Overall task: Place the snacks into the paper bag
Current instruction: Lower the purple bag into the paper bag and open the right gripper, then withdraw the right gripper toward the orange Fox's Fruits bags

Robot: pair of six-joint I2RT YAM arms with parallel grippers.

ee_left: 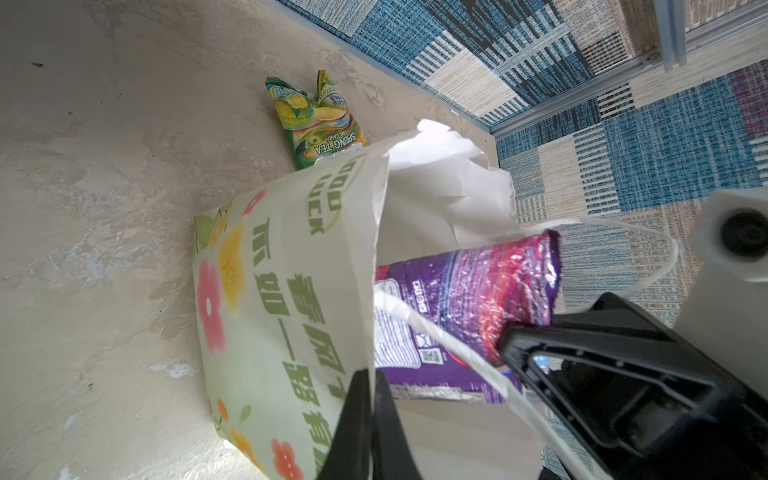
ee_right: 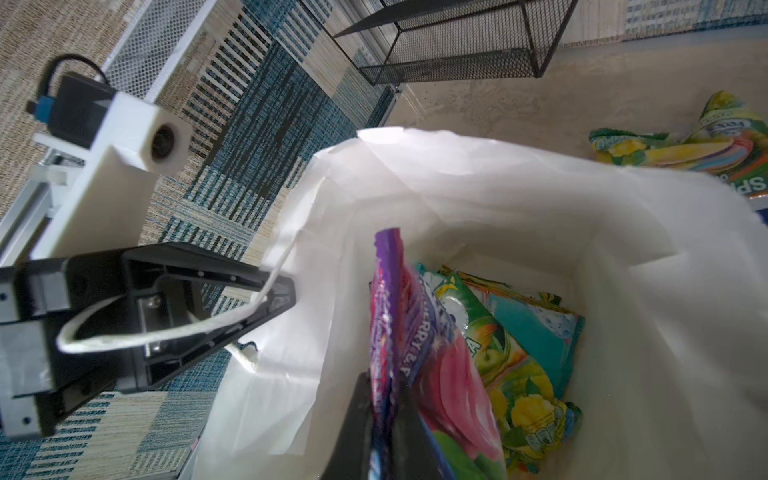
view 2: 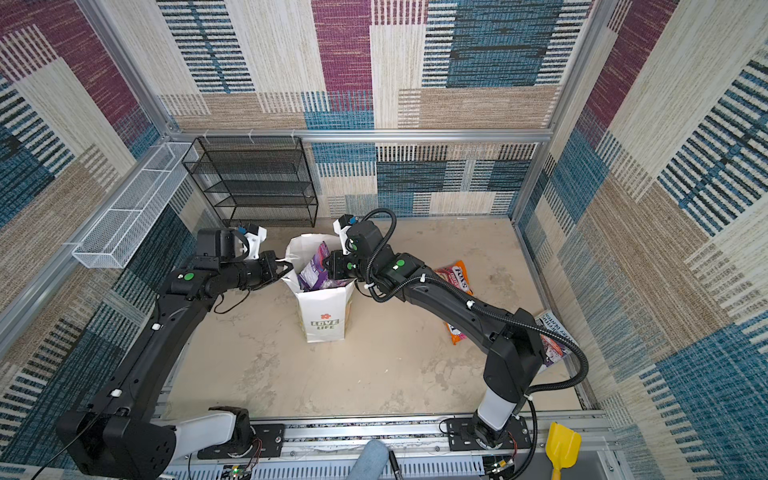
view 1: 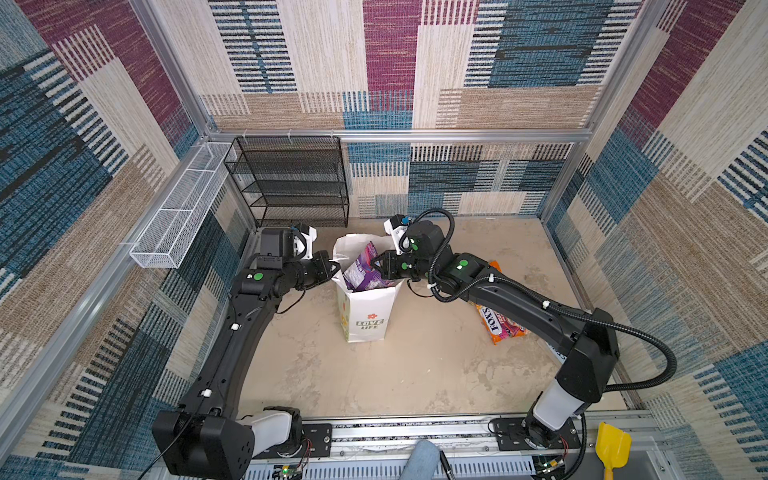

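While the white paper bag (view 1: 368, 316) stands upright on the floor (view 1: 374, 374), the left gripper (view 1: 335, 268) is pinched onto its rim. The right gripper (view 1: 375, 264) nips a purple packet (view 1: 362, 266), which sits half inside the bag's mouth. An orange packet (view 1: 500, 328) lies off to the right, and a green packet (ee_left: 318, 120) lies just behind the bag.

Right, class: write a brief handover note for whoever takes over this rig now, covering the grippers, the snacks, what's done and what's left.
Left gripper: shut on the paper bag at its rim, holding the mouth open.
Right gripper: shut on the purple packet, partly inside the bag.
Done: green-yellow and teal packets lie in the bag.
Left: release the purple one, then bag the orange packet and the Spring Tea packet, both on the table.
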